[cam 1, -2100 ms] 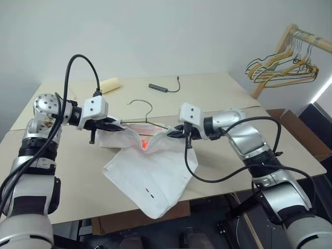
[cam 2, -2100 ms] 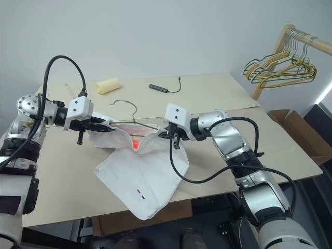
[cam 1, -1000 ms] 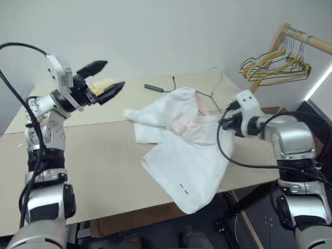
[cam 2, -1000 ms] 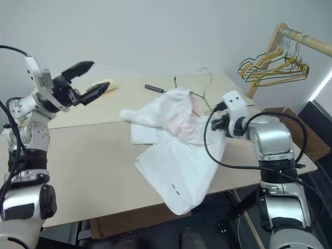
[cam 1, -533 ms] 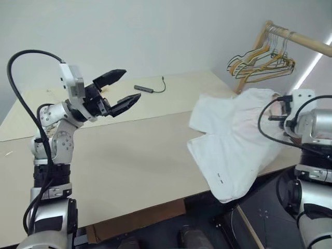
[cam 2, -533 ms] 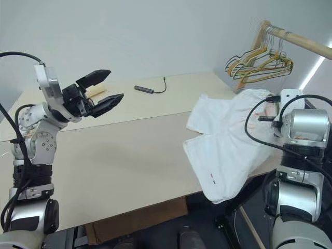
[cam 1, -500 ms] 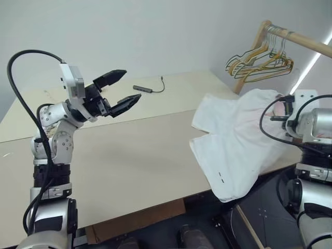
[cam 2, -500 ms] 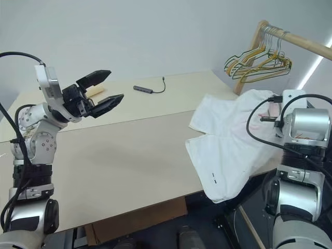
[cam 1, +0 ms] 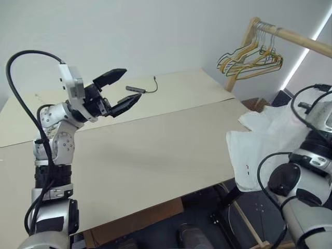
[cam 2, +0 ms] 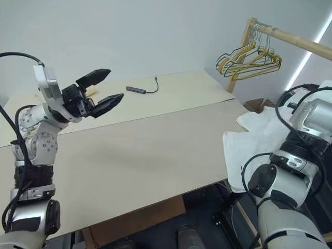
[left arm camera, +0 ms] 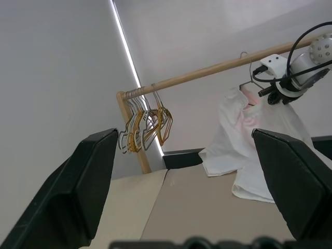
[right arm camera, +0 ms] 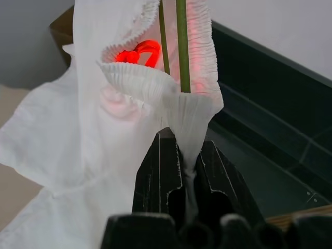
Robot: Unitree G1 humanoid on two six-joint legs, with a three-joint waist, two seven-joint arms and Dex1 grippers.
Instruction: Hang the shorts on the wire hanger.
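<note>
One right hand (right arm camera: 184, 155) pinching shorts (cam 1: 259, 150), swung further off the table (cam 1: 155, 150); left hand (cam 1: 122, 89) spread

shorts (cam 1: 270, 140): far side hidden behind right arm beside the table (cam 1: 155, 150) | wire hanger (right arm camera: 181, 46): two thin wires visible, rest inside waistband or cut off | small mark near hem: too small to read

We see the shorts (cam 1: 259, 150) hanging off the tabletop's (cam 1: 155, 150) right edge, the rack (cam 1: 290, 36) of spare hangers (cam 1: 249, 59) behind them, and a cable (cam 1: 140, 88) lying far back.
</note>
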